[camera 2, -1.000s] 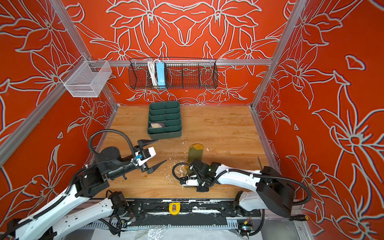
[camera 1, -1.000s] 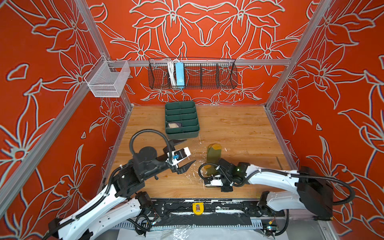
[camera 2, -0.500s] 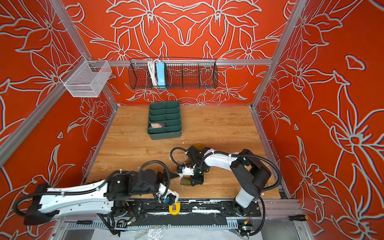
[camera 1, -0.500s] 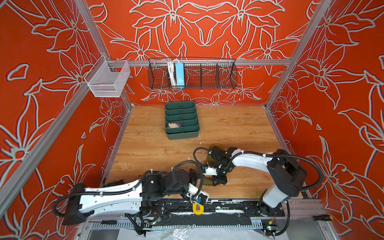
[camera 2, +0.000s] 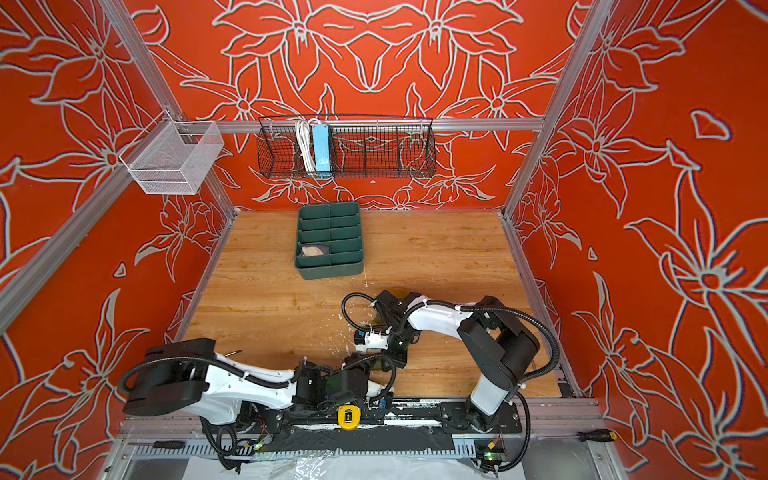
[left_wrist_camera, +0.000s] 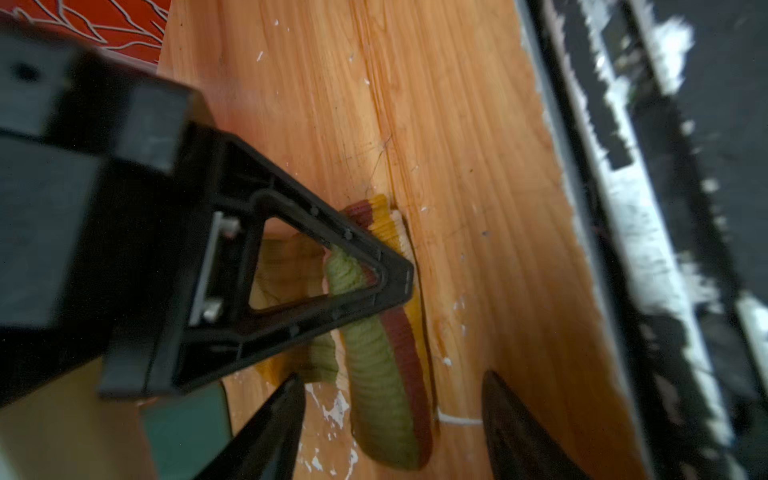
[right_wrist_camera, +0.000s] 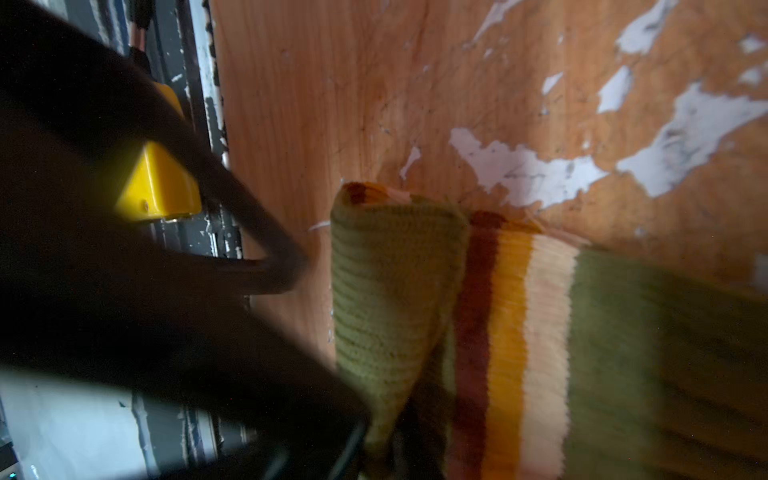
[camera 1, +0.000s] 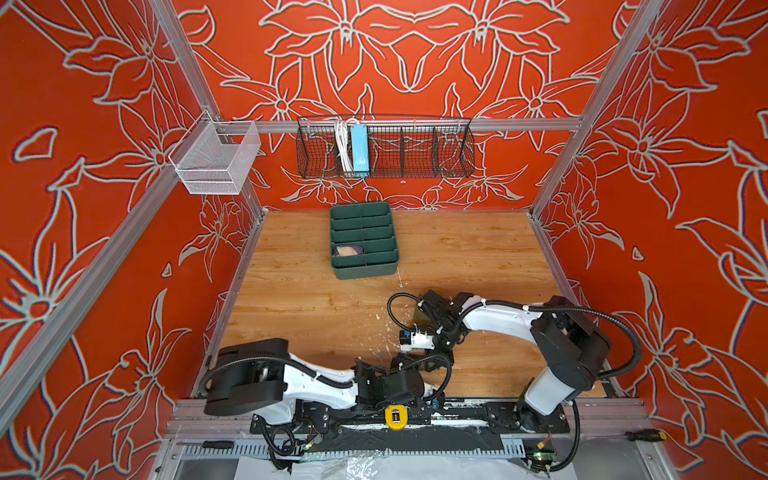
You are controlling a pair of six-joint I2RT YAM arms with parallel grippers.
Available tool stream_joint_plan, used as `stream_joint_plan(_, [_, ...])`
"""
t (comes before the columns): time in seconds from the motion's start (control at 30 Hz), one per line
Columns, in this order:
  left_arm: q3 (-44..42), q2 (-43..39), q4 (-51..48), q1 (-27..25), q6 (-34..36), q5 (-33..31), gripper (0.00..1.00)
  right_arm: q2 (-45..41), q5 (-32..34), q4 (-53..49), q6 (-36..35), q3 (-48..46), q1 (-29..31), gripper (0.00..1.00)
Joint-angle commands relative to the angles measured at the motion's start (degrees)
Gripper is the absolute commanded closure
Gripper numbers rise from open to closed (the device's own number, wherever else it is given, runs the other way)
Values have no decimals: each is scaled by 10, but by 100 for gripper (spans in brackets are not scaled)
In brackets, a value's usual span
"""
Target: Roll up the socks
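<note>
The left gripper has its two dark fingertips apart, one on each side of the striped cuff end of the olive green sock, touching neither side of it. Only the left wrist view shows this gap. It also shows the right gripper with its triangular finger pressed onto a raised fold of the cuff, clamped on the fabric.

The right wrist view does not show that gripper's own tips. It gives the sock close up: ribbed olive with maroon, mustard and cream bands, the cuff doubled back over itself, lying on the wooden table, whose finish is flaked white. A blurred dark finger of the left gripper crosses that view in front of a yellow block.

In both top views the two wrists meet near the front middle of the table and cover almost all of the sock. Those views alone show the green divided tray well apart, towards the back wall. What seems to be the purple sock, cream showing, lies in a left compartment, second row from its near end.
</note>
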Motion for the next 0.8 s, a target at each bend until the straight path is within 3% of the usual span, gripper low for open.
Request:
stream_joint_plan(0.0, [10, 19, 40, 9, -40, -33, 43, 3, 19, -2, -3, -21, -1, 100])
stream_joint_plan(0.33, [29, 50, 21, 31, -64, -1, 71, -2, 22, -2, -5, -19, -1, 100])
stream_joint_plan(0.47, [51, 45, -34, 37, -73, 37, 83, -26, 36, 11, -2, -31, -1, 100])
stream_joint_plan(0.57, [85, 37, -109, 51, -104, 86, 86, -59, 70, 37, 5, -48, -1, 100])
stream_joint_plan(0.7, [136, 40, -202, 77, -166, 169, 86, -123, 146, 82, -1, -84, -3, 64])
stream_joint_plan(0.77, [157, 54, -237, 86, -180, 197, 86, -162, 177, 99, -10, -103, -7, 54])
